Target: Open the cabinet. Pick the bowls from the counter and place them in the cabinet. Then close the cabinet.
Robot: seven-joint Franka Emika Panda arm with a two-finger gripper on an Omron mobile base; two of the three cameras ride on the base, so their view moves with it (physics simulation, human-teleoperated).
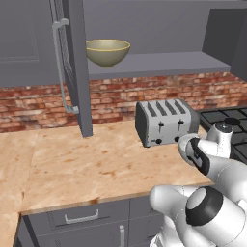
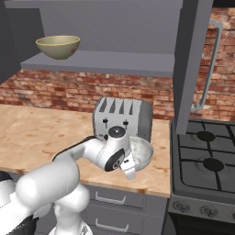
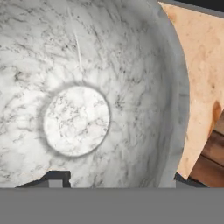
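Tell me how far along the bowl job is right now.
Done: the dark grey cabinet is open and the glossy olive-tan bowl sits on its shelf. In hand: the gripper is down at the white grey-marbled bowl on the tan stone-look counter. Left: shelve it, close the doors.

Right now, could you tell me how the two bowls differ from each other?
The olive-tan bowl is glossy and plain; the marbled bowl is white with grey veining. The olive-tan bowl stands on the cabinet shelf, while the marbled bowl sits on the counter by the toaster, with the gripper at its rim. Both are round, upright and similar in size.
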